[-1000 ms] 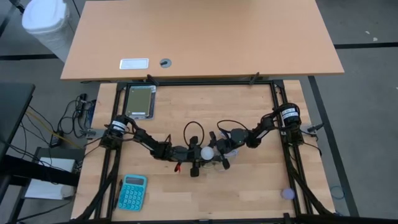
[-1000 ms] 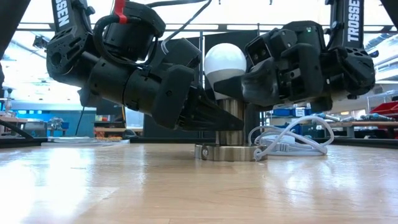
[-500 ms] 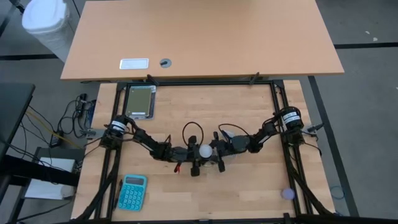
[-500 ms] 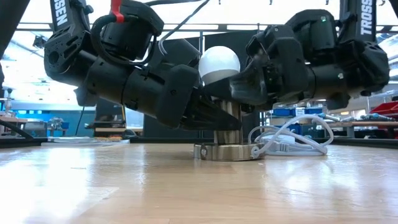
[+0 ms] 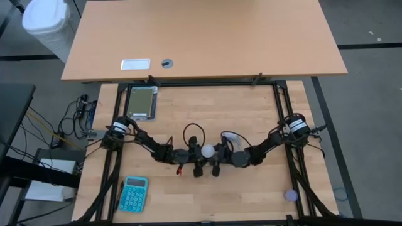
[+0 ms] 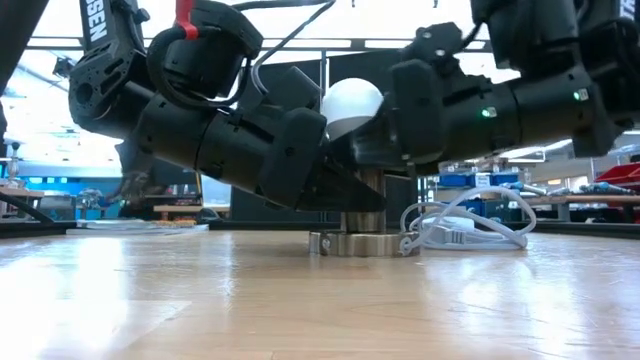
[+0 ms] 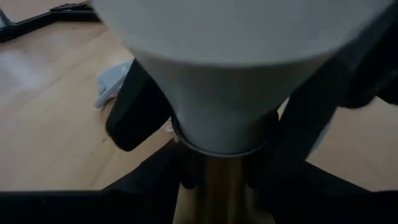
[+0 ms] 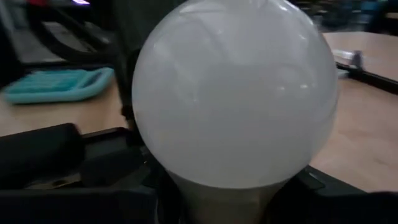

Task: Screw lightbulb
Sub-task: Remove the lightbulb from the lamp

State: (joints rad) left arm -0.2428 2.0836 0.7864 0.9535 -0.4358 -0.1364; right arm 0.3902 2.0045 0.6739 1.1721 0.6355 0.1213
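The white lightbulb (image 6: pixel 350 104) stands upright on the brass stem (image 6: pixel 366 216) of a socket, whose round base (image 6: pixel 355 244) rests flat at mid-table. In the high view the lightbulb (image 5: pixel 206 150) shows between both grippers. My left gripper (image 5: pixel 196 157) reaches in from the table's left and is shut on the stem below the bulb. From the right, my right gripper (image 5: pixel 217 157) is shut on the bulb's neck. The right wrist view is filled by the frosted globe (image 8: pixel 233 93). My left gripper pinches the socket's brass stem (image 7: pixel 211 183) between its two fingers, just under the bulb's neck. It comes nearly level from the table's left. The socket stands upright with its base on the table. My right gripper holds the bulb's tapering neck (image 7: pixel 217 118) between its two fingers (image 7: pixel 134 115), below the globe. It comes nearly level from the table's right. The bulb stands upright in the socket.
The socket's white cord (image 6: pixel 465 225) lies coiled just right of the base. A teal calculator (image 5: pixel 133 193) lies near the front left, a grey metal box (image 5: pixel 141 102) at the far left, a small purple thing (image 5: pixel 290 195) at the front right.
My right arm has swung toward the table's near edge, and its wrist has turned around the bulb while the fingers stayed at the neck. The bulb and socket have shifted slightly toward the table's left. My left gripper has stayed on the stem.
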